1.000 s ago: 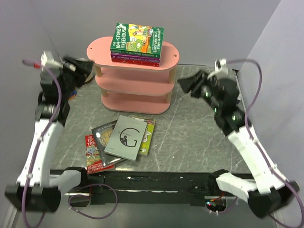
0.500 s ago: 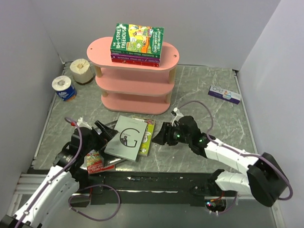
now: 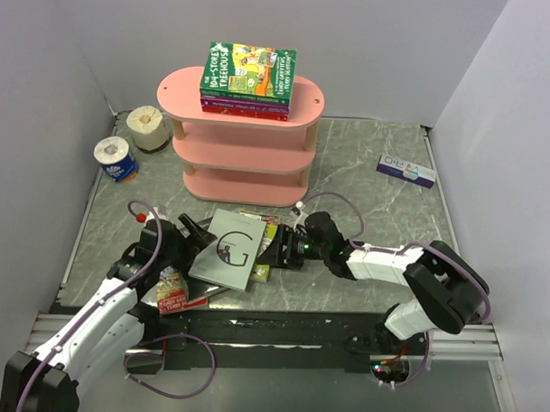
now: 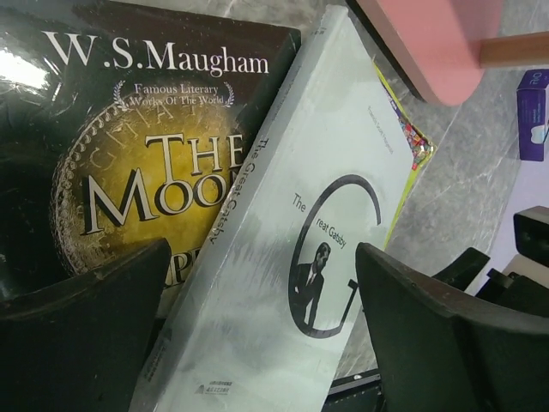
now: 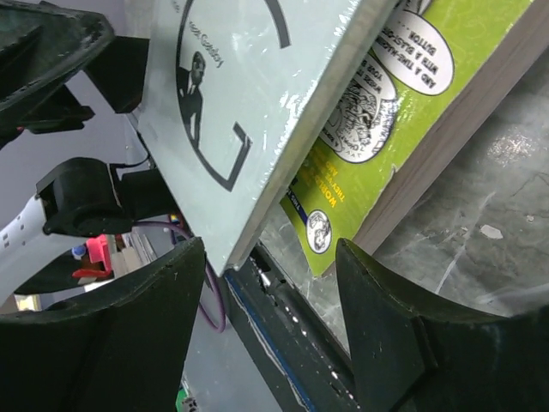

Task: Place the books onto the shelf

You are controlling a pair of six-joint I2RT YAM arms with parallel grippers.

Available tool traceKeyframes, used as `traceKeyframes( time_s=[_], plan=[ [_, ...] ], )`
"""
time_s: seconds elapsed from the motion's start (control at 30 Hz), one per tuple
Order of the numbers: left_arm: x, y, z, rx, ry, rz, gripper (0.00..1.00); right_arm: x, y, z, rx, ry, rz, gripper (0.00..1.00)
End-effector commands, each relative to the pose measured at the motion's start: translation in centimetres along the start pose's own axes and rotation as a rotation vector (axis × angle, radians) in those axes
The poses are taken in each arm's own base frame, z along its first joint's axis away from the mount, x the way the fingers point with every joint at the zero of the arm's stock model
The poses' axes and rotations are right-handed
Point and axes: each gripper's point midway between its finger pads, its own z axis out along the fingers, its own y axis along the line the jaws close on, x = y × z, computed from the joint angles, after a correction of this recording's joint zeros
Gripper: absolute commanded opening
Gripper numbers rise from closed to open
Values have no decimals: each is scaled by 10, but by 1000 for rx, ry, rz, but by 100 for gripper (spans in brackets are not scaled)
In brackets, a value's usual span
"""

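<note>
The pink shelf (image 3: 245, 151) stands at the back with a stack of books (image 3: 248, 78) on its top board. On the table in front lies a pile: a grey "G" book (image 3: 230, 250) on top, a dark book (image 3: 190, 244), a lime-green book (image 3: 266, 251) and a red book (image 3: 170, 288). My left gripper (image 3: 195, 232) is open at the pile's left side, its fingers (image 4: 86, 326) either side of the grey book (image 4: 300, 257). My right gripper (image 3: 278, 253) is open at the right side, the grey book's corner (image 5: 249, 94) and the lime-green book (image 5: 403, 120) just ahead of its fingertips (image 5: 412, 343).
Two toilet rolls (image 3: 149, 127) (image 3: 116, 158) stand at the back left beside the shelf. A small white-and-blue box (image 3: 405, 170) lies at the back right. Walls close in both sides. A black rail (image 3: 280, 328) runs along the table's near edge.
Both arms came down from high beside the shelf to the pile. The right gripper slid left to the lime-green book, the left closed in on the grey book. Both jaws widened.
</note>
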Motion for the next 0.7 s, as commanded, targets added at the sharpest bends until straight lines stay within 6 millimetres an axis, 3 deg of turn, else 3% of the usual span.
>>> traceKeyframes(
  time_s=[0.0,0.27,0.43,0.5,0.53,0.57,0.63,0.67],
  plan=[
    [5,1,-1,9,14,-17,93,-17,24,7,-70,-43,-14,70],
    [23,-17,3,154,100,13,76,-11,21,35,-83,27,25,70],
    [33,-19,0,216,134,16,54,-7,15,52,-88,58,64,68],
    [33,-17,-3,212,124,16,47,-10,22,51,-135,37,68,54],
    [31,-17,-4,210,118,16,47,-7,22,49,-143,37,71,46],
    [27,-18,-5,207,95,18,47,-7,24,47,-153,33,69,30],
    [23,-17,-7,189,79,21,48,-6,28,38,-170,21,48,12],
    [20,-18,-8,192,61,20,50,-6,30,34,-175,15,29,8]
  ],
)
